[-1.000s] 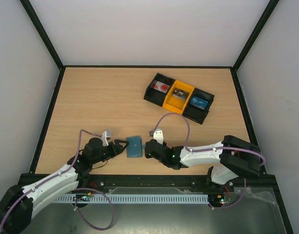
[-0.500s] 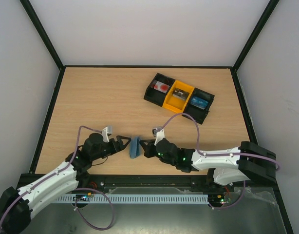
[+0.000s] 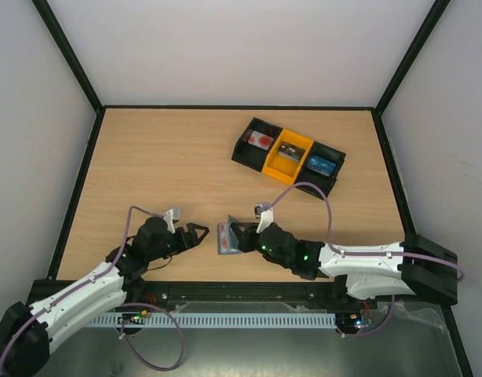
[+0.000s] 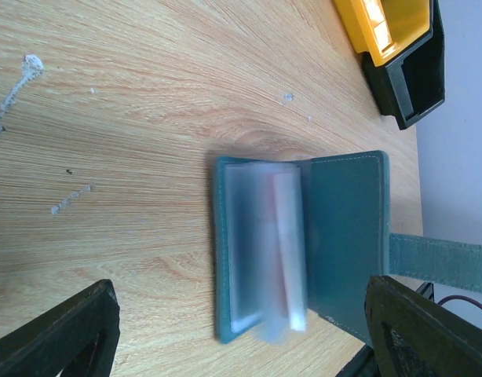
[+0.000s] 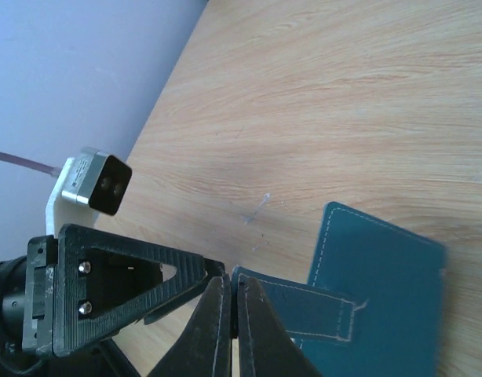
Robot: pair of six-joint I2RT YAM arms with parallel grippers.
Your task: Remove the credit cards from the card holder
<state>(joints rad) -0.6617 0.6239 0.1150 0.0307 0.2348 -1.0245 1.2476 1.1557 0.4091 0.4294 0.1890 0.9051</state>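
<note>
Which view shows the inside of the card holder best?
Left wrist: the card holder lies open, its pockets and a blurred red-marked card facing the camera. Top external shows it small, beside the right gripper. Right wrist shows only its outer cover and the pinched tab.

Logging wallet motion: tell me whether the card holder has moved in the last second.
Yes. The card holder has been flipped open and has shifted slightly right, now lined up with the left end of the black-and-yellow tray.
</note>
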